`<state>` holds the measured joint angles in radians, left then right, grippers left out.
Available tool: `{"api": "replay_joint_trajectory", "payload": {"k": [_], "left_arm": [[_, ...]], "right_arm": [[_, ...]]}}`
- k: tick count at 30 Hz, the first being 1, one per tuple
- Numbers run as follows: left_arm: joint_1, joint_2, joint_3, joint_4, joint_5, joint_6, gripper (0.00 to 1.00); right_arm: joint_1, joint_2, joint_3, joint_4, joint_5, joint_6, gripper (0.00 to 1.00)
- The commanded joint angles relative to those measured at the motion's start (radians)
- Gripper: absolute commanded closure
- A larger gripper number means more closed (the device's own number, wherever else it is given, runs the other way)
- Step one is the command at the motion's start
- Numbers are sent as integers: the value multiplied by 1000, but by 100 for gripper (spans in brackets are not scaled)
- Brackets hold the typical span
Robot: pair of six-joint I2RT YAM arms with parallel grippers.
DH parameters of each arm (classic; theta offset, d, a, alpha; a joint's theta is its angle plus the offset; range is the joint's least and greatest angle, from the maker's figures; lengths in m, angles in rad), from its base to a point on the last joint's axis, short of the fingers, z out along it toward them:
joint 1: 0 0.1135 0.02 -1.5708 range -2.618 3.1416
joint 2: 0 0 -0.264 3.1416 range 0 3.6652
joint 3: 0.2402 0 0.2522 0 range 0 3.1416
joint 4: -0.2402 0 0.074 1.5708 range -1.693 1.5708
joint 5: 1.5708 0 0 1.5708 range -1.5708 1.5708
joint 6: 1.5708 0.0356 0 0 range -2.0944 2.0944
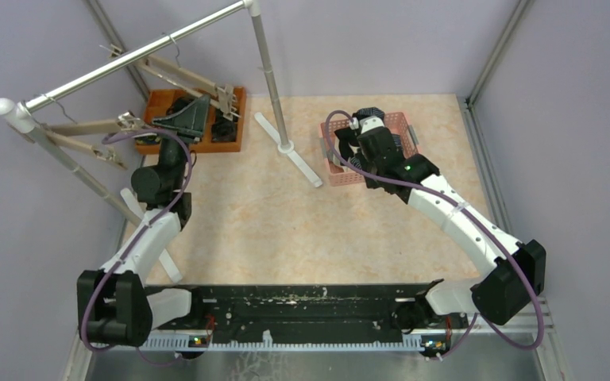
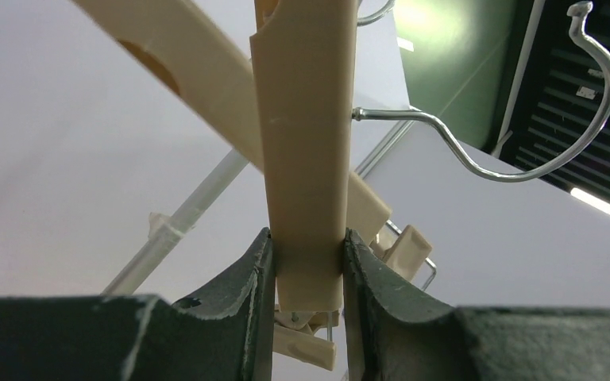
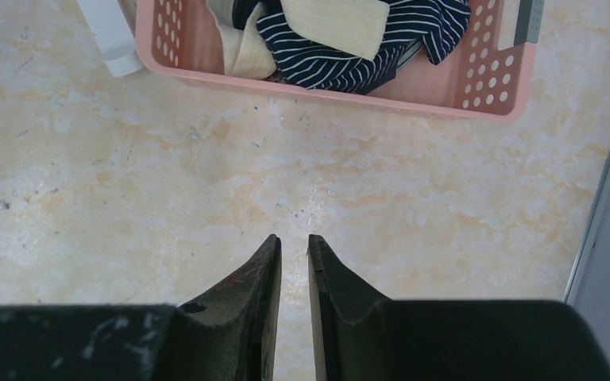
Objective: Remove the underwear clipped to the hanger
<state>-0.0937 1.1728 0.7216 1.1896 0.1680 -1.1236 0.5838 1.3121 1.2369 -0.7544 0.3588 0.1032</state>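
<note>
Left gripper, far left, is clamped on the flat bar of a smooth beige hanger under the silver rail, while the right gripper hovers over the table only slightly open, with nothing between its jaws. Marbled beige table floors a booth with pale lilac walls, and the rail's white-footed post stands between the arms. Navy-striped underwear with a wide cream waistband lies bunched in the perforated pink basket at far right, and dark underwear lies beneath another hanger in the orange tray at far left.
</note>
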Motion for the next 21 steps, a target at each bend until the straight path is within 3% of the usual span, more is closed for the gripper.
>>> {"api": "replay_joint_trajectory", "payload": {"k": [1, 12, 21], "left_arm": [[7, 32, -44, 93, 23, -49, 100], [-5, 292, 165, 202, 209, -182, 100], [-60, 406, 398, 74, 302, -112, 100]], "right_arm": [[-10, 3, 13, 32, 15, -14, 80], [-10, -16, -4, 40, 11, -12, 80], [-10, 7, -14, 44, -4, -11, 81]]}}
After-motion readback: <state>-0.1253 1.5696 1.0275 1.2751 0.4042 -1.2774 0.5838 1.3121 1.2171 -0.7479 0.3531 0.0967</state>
